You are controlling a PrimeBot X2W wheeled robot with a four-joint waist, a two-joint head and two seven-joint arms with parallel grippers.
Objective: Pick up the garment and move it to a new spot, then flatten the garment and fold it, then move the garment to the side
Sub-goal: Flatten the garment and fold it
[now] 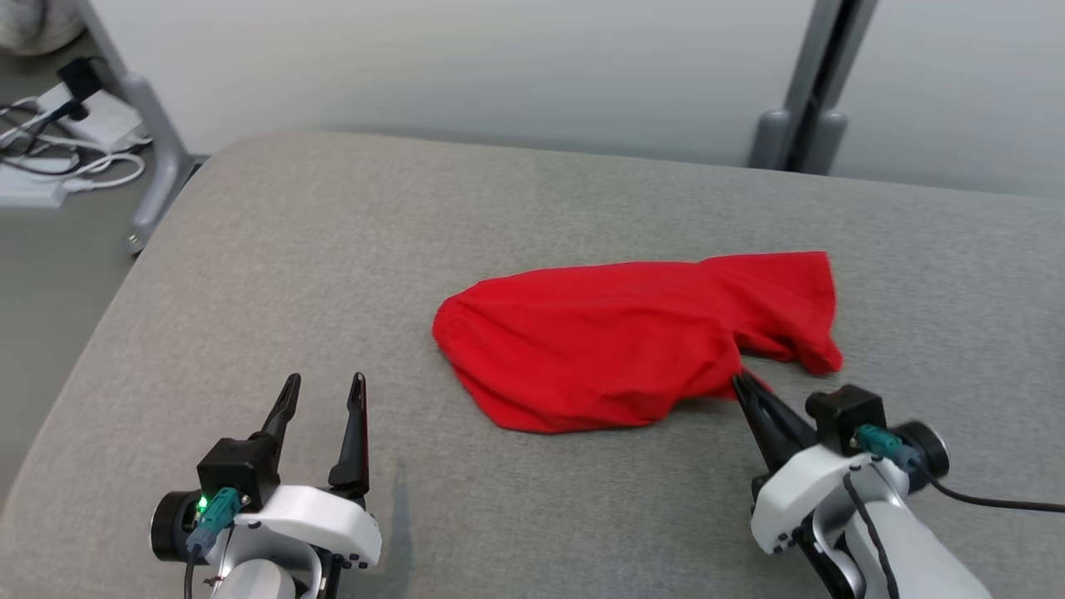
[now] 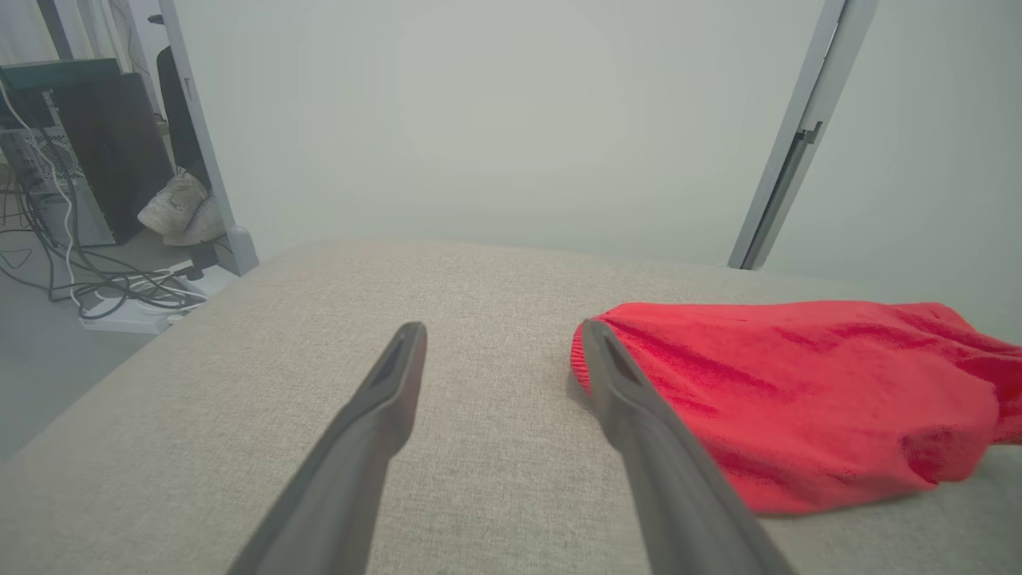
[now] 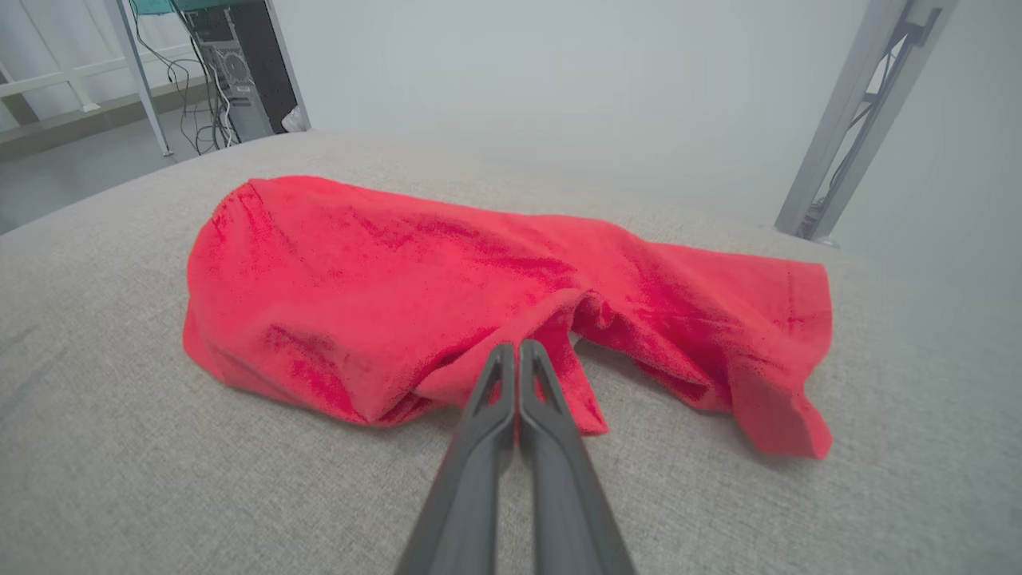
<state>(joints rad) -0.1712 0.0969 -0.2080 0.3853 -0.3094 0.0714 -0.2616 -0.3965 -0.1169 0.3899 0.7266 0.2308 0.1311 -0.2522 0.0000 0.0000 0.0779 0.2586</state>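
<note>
The wide grey cloth-covered table top takes up most of my head view. Its rounded edge falls away at 9 o'clock, and its far edge meets the pale wall at 12. The crumpled red cloth garment (image 1: 632,333) lies right of centre, bunched, with a loose flap trailing toward 3 o'clock.

By my reading the task has barely begun. Only the garment's near edge is lifted so far, and the move, flattening, folding and setting aside are all still to do.

Bare table top runs from the garment toward 9 and 10 o'clock, which is the best room for a new spot. The 3 o'clock side looks tighter.

My right gripper (image 1: 743,384) is at 5 o'clock. Its fingers are pressed together on the garment's near fold, but I cannot tell whether cloth is caught between them. My left gripper (image 1: 325,381) waits at 7 o'clock, spread wide and holding nothing, well apart from the cloth.
</note>
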